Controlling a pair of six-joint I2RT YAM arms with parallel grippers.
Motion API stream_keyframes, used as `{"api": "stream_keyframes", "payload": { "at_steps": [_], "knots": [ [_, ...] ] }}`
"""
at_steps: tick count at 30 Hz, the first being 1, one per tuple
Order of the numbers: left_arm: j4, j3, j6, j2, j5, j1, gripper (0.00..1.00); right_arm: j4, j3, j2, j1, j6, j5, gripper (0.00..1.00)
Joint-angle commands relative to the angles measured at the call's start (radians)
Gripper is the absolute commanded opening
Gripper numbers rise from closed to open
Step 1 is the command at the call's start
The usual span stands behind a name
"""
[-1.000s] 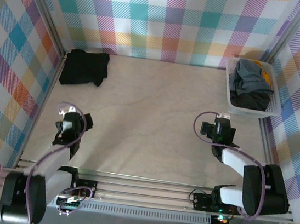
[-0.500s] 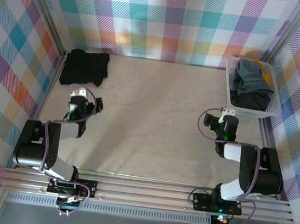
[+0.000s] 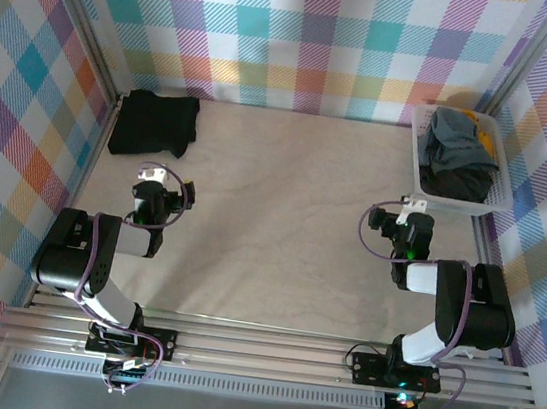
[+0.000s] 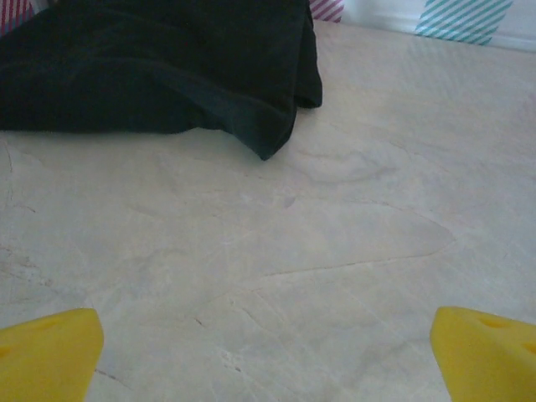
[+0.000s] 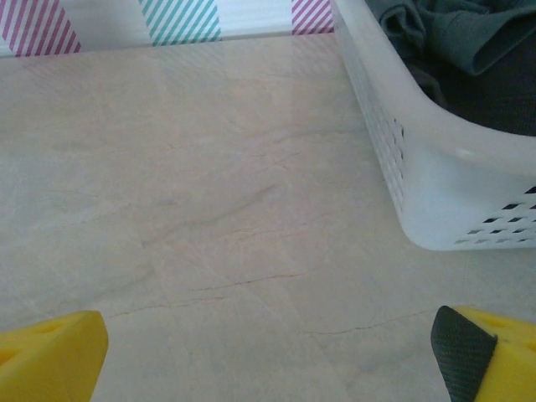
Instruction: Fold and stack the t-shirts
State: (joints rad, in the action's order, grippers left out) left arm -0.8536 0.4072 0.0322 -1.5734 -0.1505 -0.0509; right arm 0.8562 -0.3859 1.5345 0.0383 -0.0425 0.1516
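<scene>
A folded black t-shirt (image 3: pixel 154 123) lies at the table's far left corner; in the left wrist view the black t-shirt (image 4: pixel 159 71) fills the upper left. My left gripper (image 3: pixel 151 172) hovers just short of it, open, yellow fingertips (image 4: pixel 46 356) spread wide over bare table. A white slatted basket (image 3: pixel 419 173) at the far right holds a grey-blue t-shirt (image 3: pixel 456 138), a dark one (image 3: pixel 455 183) and a yellow-orange one (image 3: pixel 484 136). My right gripper (image 3: pixel 414 203) is open beside the basket's near corner (image 5: pixel 435 193), holding nothing.
Plaid walls enclose the table on three sides. The pale marbled tabletop (image 3: pixel 282 216) stretches between the two arms. An aluminium rail (image 3: pixel 264 350) runs along the near edge under the arm bases.
Both arms have reached forward from near the front rail: the left gripper toward the black t-shirt, the right gripper toward the basket. Both stayed open.
</scene>
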Motion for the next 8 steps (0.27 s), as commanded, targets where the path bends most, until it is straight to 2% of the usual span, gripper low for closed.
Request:
{"api": "stream_keyframes", "payload": {
  "at_steps": [1,8],
  "knots": [
    [0.009,-0.008,-0.016,0.009,-0.015,-0.006,1.0,0.015,-0.003,0.0,-0.005,0.009,-0.02,1.0],
    [0.026,0.003,-0.032,0.007,-0.046,-0.028,1.0,0.016,-0.004,0.001,-0.003,0.011,-0.019,1.0]
  ]
}}
